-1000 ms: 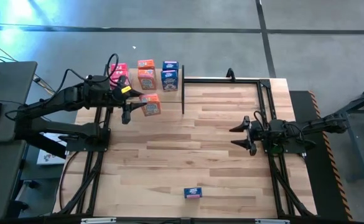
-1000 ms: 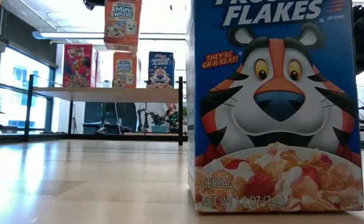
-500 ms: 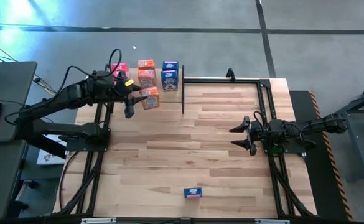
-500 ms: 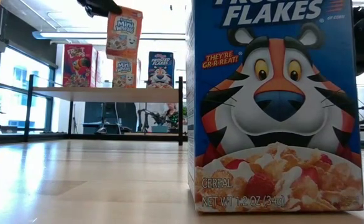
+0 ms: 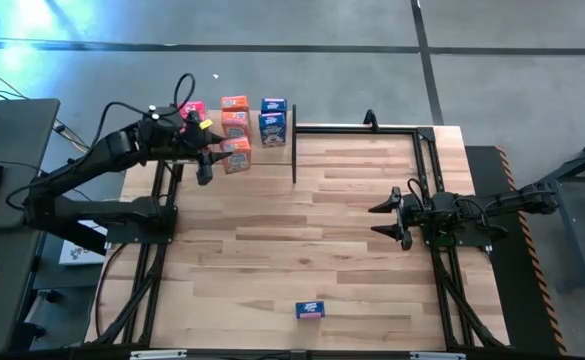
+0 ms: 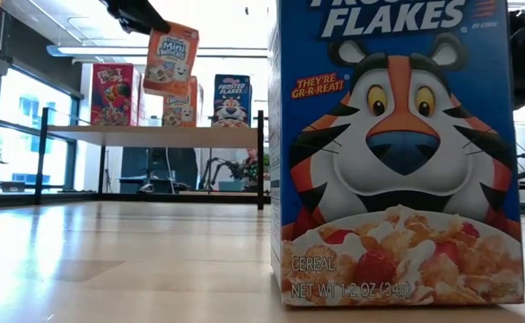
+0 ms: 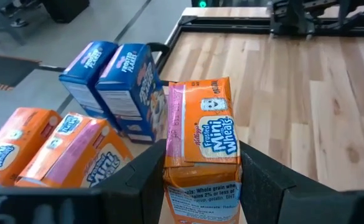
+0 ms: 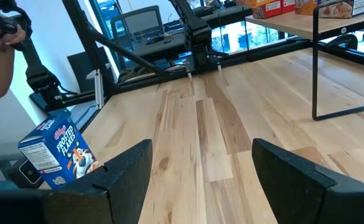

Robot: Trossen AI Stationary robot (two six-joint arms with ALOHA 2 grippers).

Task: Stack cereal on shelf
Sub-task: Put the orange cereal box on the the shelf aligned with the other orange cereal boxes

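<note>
Jaws of our left gripper are clamped on an orange cereal box, one dark finger against each side. In the low view we see that box tilted in the air above the shelf, just over another orange box standing on the board. From above, our left gripper sits at the table's far left corner, the held box right beside the cereal already on the shelf: orange boxes, blue boxes and a pink-red box.

Our right gripper waits over the right side of the table with its fingers spread and holding nothing. One blue box stands alone near the table's front edge, well apart from the shelf; it fills the low view.
</note>
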